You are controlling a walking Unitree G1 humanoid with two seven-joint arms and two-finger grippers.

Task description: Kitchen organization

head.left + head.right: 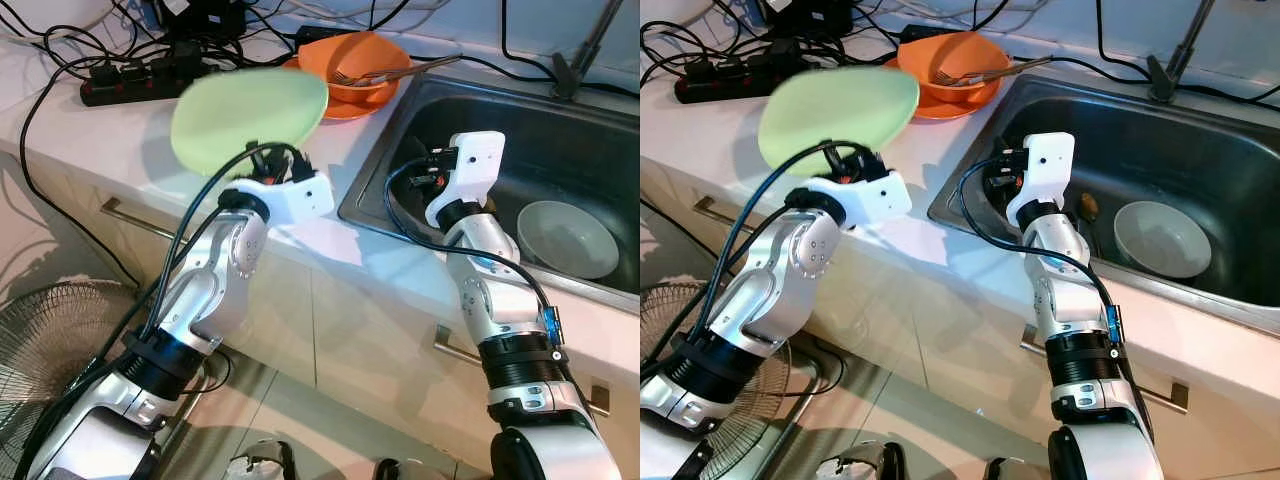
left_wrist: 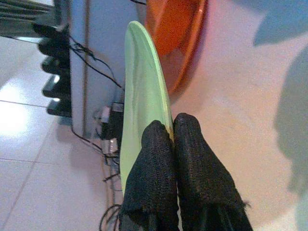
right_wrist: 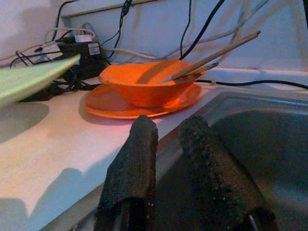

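Observation:
My left gripper [image 2: 169, 130] is shut on the rim of a light green plate [image 1: 250, 118], which it holds tilted in the air above the white counter [image 1: 120, 150]. Behind it, an orange bowl [image 1: 358, 62] sits on an orange plate [image 1: 330, 108] at the counter's back, with a fork [image 1: 385, 72] and a wooden stick lying in the bowl. My right gripper [image 3: 166, 127] hovers at the left rim of the steel sink [image 1: 560, 140], its fingers slightly apart and empty. A white bowl [image 1: 565, 238] rests in the sink.
A black power strip [image 1: 140, 80] and tangled cables lie along the back of the counter. A dark faucet base [image 1: 575, 65] stands behind the sink. A floor fan [image 1: 50, 330] stands low on the left, beside the cabinet fronts and their drawer handles [image 1: 130, 215].

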